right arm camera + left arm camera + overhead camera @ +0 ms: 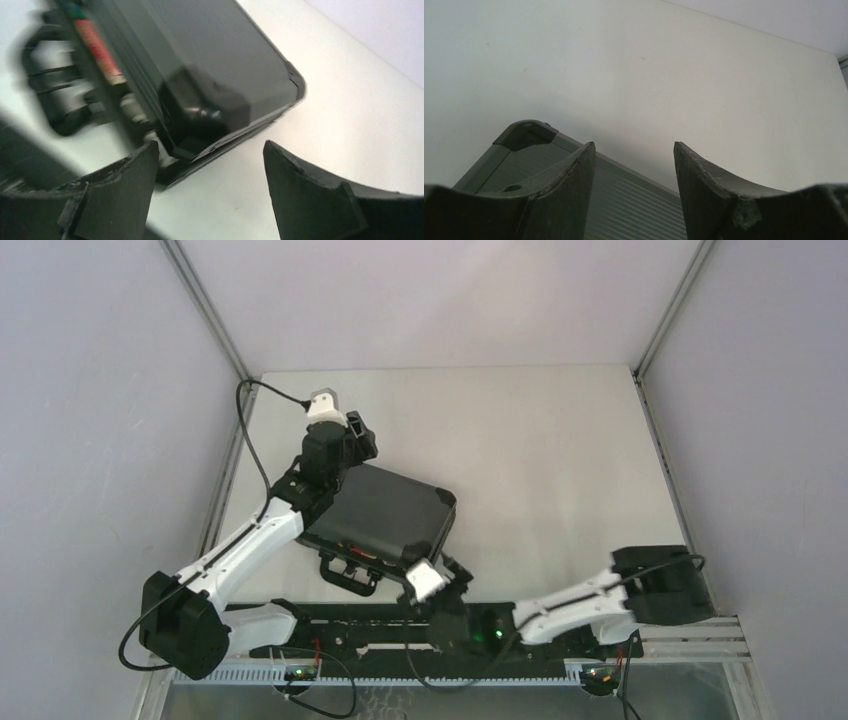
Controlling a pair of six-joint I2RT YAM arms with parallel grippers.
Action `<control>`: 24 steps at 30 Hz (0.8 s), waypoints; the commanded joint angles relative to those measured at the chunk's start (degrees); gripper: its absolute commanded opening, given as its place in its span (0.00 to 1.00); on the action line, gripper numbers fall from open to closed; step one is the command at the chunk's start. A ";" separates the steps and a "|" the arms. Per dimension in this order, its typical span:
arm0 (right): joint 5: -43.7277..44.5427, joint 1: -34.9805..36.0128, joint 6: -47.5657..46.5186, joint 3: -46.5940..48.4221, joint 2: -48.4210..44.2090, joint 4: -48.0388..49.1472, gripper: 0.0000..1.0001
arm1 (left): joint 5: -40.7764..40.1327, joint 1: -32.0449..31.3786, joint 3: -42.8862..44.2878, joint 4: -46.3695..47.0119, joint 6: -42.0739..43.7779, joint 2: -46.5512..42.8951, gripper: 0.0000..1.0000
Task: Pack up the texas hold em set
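**Now at two corners: briefcase lies lid-down, both grippers spread wide**

From the overhead view, the left arm point(235, 555) reaches up the left side of the table point(560, 450) and bends in toward the middle. The left gripper point(358, 437) sits at the far-left corner of the black briefcase point(385, 515). In the left wrist view, the left gripper point(634, 150) has its jaws wide apart and nothing between them. One finger point(569, 185) crosses over the ribbed lid and reinforced corner of the briefcase point(526, 134). Whether it touches the lid cannot be told.

The briefcase lies flat near the table's centre-left, turned at an angle, with its lid down. Its handle point(348, 576) faces the arm bases. A red strip point(366, 554) shows along that near edge, and in the right wrist view it appears as a blurred red strip point(100, 47) in the seam, too smeared to name. Whether the case is latched cannot be told.

Further right, the right gripper point(452, 578) sits just beside the near-right corner of the case. In its own view, the right gripper point(210, 147) also has its jaws spread and holds nothing, with the briefcase point(220, 65) corner just ahead of the left finger point(125, 190). The handle point(52, 102) is a blur at the left. The right arm point(600, 600) lies low along the near edge.
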 commanded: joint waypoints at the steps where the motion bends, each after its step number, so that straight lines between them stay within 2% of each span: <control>1: -5.00 10.88 30.93 -0.70 -13.17 -32.98 0.82 | 0.86 0.03 -3.11 0.99 -2.85 -4.13 0.63; 3: -11.39 12.51 35.76 -0.67 -16.77 -39.81 0.82 | 0.88 -0.05 -4.32 1.53 -3.49 -4.64 0.64; 5: -18.12 12.94 33.49 -0.71 -20.26 -40.47 0.80 | 1.04 -0.03 -5.13 1.51 -4.19 -4.95 0.64; 6: -20.31 12.83 31.69 -0.84 -21.52 -39.16 0.74 | 1.18 0.04 -5.45 1.48 -4.30 -5.08 0.64; 8: -26.30 10.70 26.73 -1.20 -22.66 -34.36 0.52 | 0.50 0.04 -6.06 1.40 -4.70 -5.56 0.64; 11: -36.07 3.14 22.39 -1.93 -19.77 -25.23 0.01 | -2.24 -0.02 -6.37 0.75 -4.60 -5.55 0.64; 17: -51.21 -5.11 19.26 -0.69 -7.29 -10.20 0.00 | -6.87 0.03 -7.64 -0.71 -4.74 -2.48 0.64; 22: -58.47 -9.13 23.15 0.07 3.06 -3.91 0.00 | -3.39 2.30 -9.83 0.99 -6.04 -2.01 0.67; 24: -60.09 -12.05 24.45 -0.73 5.73 -0.91 0.00 | -2.49 2.81 -10.11 1.76 -6.01 -1.82 0.73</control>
